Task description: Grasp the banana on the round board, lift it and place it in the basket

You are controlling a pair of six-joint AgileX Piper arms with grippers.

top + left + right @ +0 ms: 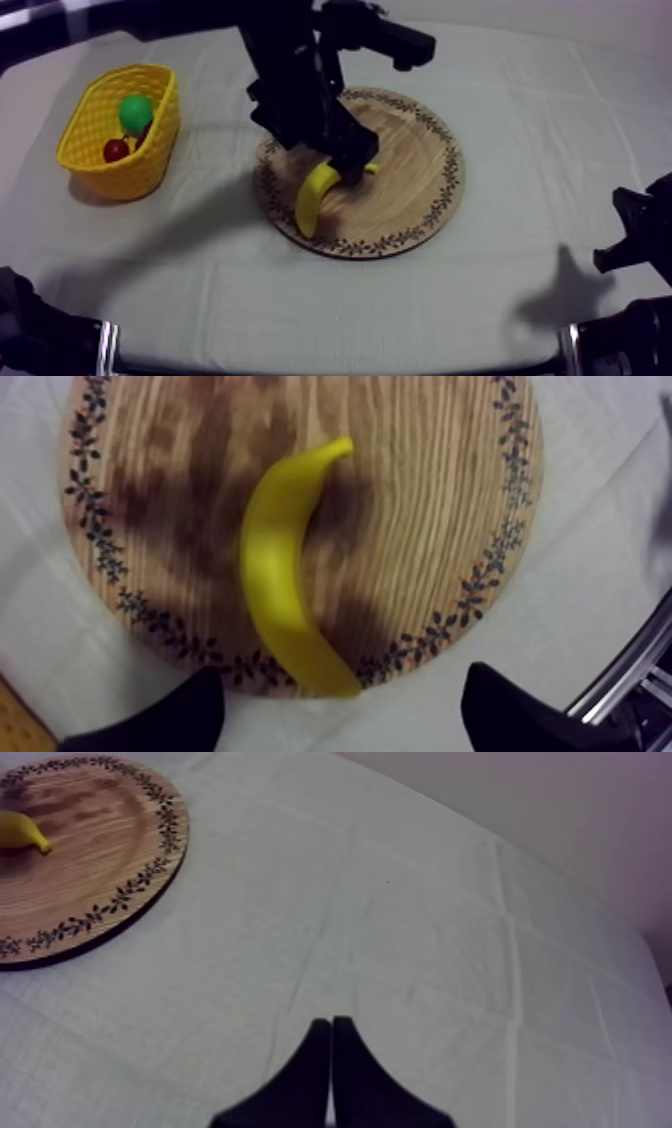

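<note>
The step in hand is the pick-up, in its approach part: the banana (275,576) is not yet grasped. The left gripper (345,711) hangs over the wooden board (430,496) with its two black fingers (190,711) wide apart, and it holds nothing. The banana lies flat on the board just under the gripper and ahead of it. One end of the banana sits in the gap between the fingers, with free space at both sides, and the rest of it curves away from the gripper across the wood. No finger seems to touch the fruit, but the height of the tips above it is hard to judge.

The next move probably calls for lowering the gripper a little more, so that the fingers come down at both sides of the banana. It would be better to take the thick middle than the thin end, because the end may slip out when the fingers close. After closing, the gripper must lift and carry the fruit to the yellow basket (150,160). The basket stands well apart from the gripper, beyond the rim of the board on the bench, and it already has a small red fruit (116,150) and a green fruit (135,112) inside.

The right gripper (332,1052) is closed on nothing, over bare cloth, far from the board.
</note>
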